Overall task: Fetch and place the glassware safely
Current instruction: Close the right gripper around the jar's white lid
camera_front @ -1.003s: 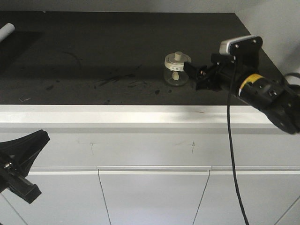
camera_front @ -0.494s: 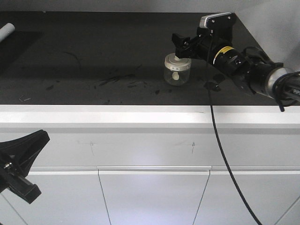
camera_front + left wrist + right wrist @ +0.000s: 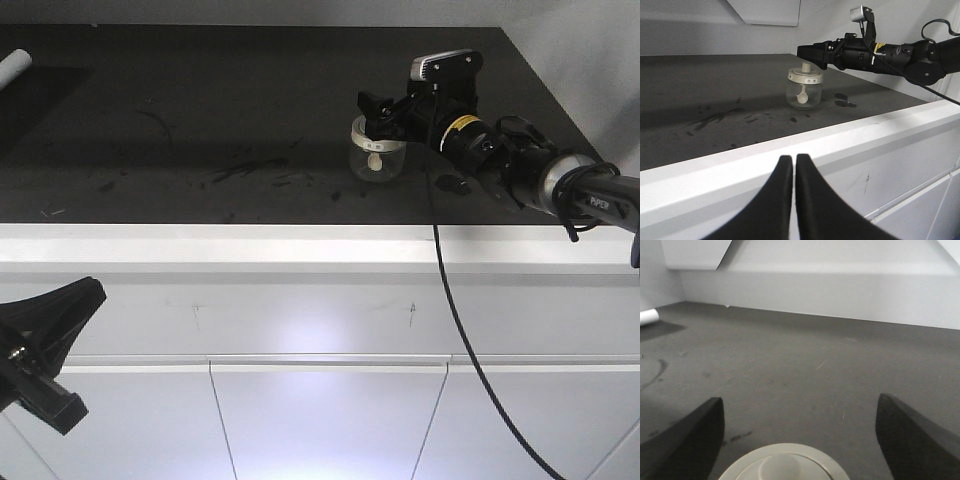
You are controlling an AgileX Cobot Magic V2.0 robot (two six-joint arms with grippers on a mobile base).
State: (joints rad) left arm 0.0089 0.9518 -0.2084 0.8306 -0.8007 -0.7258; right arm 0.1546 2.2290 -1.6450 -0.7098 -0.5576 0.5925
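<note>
The glassware, a squat clear jar [image 3: 376, 152] with a cream-white knobbed lid, stands on the black countertop [image 3: 200, 120] right of centre. It also shows in the left wrist view [image 3: 804, 91], with a small white scoop inside. My right gripper [image 3: 373, 108] hovers open just over the lid, one finger on each side and not touching it. From the right wrist, the lid [image 3: 785, 464] lies below and between the spread jaws of the right gripper [image 3: 799, 400]. My left gripper [image 3: 792, 159] is shut and empty, low in front of the counter's white edge.
A white cylinder [image 3: 14, 66] lies at the counter's far left. Dark scuffs [image 3: 245, 165] mark the surface left of the jar. White cabinet fronts [image 3: 320, 400] run below the counter. A black cable [image 3: 450, 300] hangs from the right arm. A wall closes the back.
My right arm swung up from beside the jar, then forward and left, until its open gripper came over the lid. The jar and left arm stayed still.
</note>
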